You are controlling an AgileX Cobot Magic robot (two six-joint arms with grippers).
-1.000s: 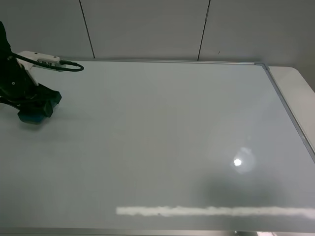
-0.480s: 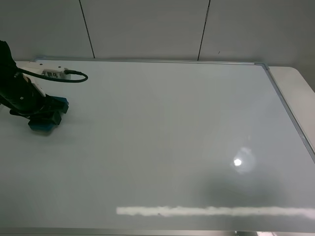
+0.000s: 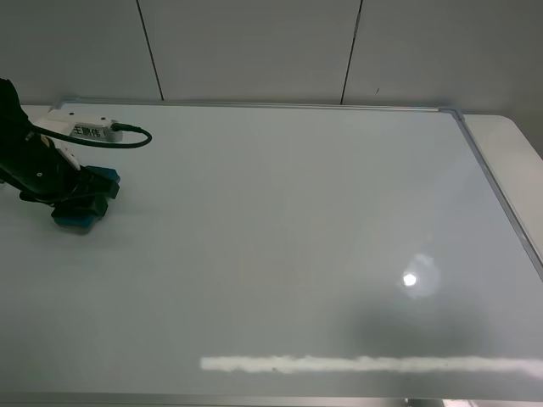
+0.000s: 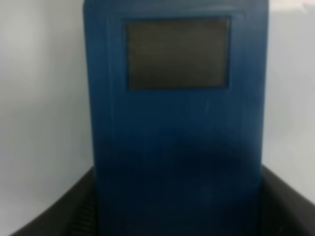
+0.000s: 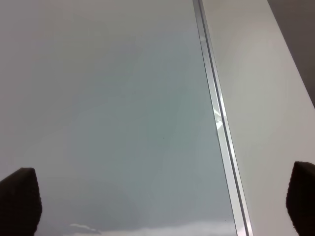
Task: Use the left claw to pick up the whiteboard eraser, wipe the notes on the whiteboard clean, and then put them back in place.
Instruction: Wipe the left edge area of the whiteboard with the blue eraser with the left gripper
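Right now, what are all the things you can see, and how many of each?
whiteboard: one, glossy white with a silver frame, fills most of the high view.
whiteboard eraser: one, teal-blue, at the board's left side.
red notes: none visible.
table: one, white, beside the board's right edge.
wall: grey panels, behind the board.
left claw: one, black, with a white camera block and a black cable, shut on the eraser.
right gripper: one, dark fingertips wide apart, over the board's right frame, holding nothing.

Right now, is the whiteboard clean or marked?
Clean where visible: the whiteboard shows only glare, no writing. The patch under the whiteboard eraser and left claw is hidden.
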